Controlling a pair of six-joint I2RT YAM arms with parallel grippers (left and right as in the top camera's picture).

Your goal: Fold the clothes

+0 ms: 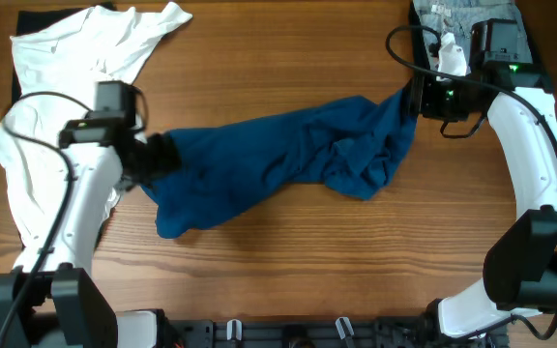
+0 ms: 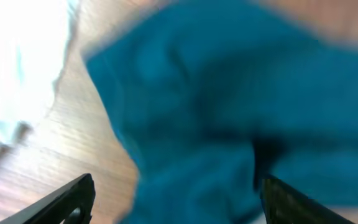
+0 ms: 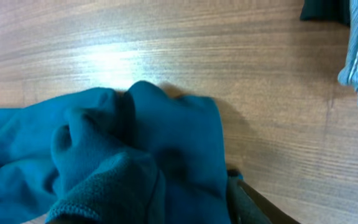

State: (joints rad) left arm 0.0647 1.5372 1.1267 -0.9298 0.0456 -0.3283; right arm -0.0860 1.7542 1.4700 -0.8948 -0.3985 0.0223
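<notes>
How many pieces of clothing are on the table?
3: a white garment at the far left, a blue garment across the middle, a denim piece at the far right corner. Dark fabric beneath the outer two may be more.

Bare table (image 1: pixel 337 261) near and far of blue garment (image 1: pixel 278 155); white cloth (image 1: pixel 75 43) blocks left, jeans (image 1: pixel 491 14) far-right.

Brown wood-grain table (image 1: pixel 288 58) w/ soft light glare, black rail (image 1: pixel 288 333) along front edge.
</notes>
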